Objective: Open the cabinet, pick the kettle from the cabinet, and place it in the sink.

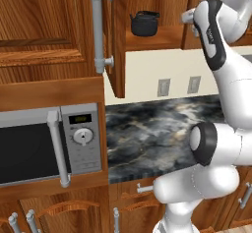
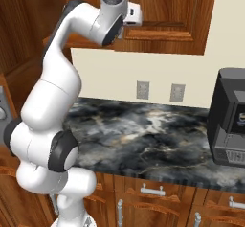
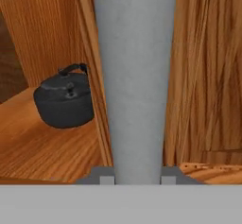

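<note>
gripper (image 3: pixel 134 178): clenched on right door's bar handle (image 3: pixel 134 76)
kettle (image 3: pixel 64 101): left of handle, on cabinet (image 3: pixel 47 142) shelf
step: pull handle straight outward, swing wide

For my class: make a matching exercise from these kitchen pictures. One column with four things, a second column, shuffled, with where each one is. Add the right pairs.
Things
1. kettle
2. microwave
3. coffee machine
4. bar handle

Places
A. on the marble counter, at the right edge of the right base view
B. on the wooden shelf inside the open cabinet
C. between the gripper fingertips, close to the hand camera
D. built into the wood at the left of the left base view

Pairs: 1-B, 2-D, 3-A, 4-C
</note>
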You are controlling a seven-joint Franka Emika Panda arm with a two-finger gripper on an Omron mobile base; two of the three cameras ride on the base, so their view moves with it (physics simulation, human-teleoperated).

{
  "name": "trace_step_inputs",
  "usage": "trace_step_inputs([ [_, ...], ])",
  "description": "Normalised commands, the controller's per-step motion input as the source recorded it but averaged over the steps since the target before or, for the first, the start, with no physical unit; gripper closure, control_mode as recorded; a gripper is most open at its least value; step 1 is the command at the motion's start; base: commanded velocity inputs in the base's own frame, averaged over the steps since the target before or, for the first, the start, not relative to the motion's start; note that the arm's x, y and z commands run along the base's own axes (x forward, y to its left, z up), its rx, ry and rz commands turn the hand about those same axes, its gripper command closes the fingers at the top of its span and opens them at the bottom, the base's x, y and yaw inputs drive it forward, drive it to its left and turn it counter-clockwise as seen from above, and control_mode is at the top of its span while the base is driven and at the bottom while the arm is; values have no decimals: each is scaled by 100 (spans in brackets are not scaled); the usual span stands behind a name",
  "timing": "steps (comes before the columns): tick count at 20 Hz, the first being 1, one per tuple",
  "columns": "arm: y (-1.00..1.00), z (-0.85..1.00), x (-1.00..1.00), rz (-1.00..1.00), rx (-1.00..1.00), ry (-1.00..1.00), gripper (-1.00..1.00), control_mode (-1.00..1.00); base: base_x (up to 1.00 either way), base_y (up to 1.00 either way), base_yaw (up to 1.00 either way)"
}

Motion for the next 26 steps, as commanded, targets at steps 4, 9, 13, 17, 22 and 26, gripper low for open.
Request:
trace_step_inputs([
  [4,0,-5,-43,26,0,-12,100,-100,0,0,0],
  [9,-14,-1,-56,8,-5,-4,100,-100,0,0,0],
  [13,-25,0,-59,-1,-7,0,100,-100,0,0,0],
  [17,-34,0,-54,-1,-5,0,100,-100,0,0,0],
  [22,-43,0,-51,0,-1,0,100,-100,0,0,0],
  [26,-44,0,-52,-2,0,0,100,-100,0,0,0],
])
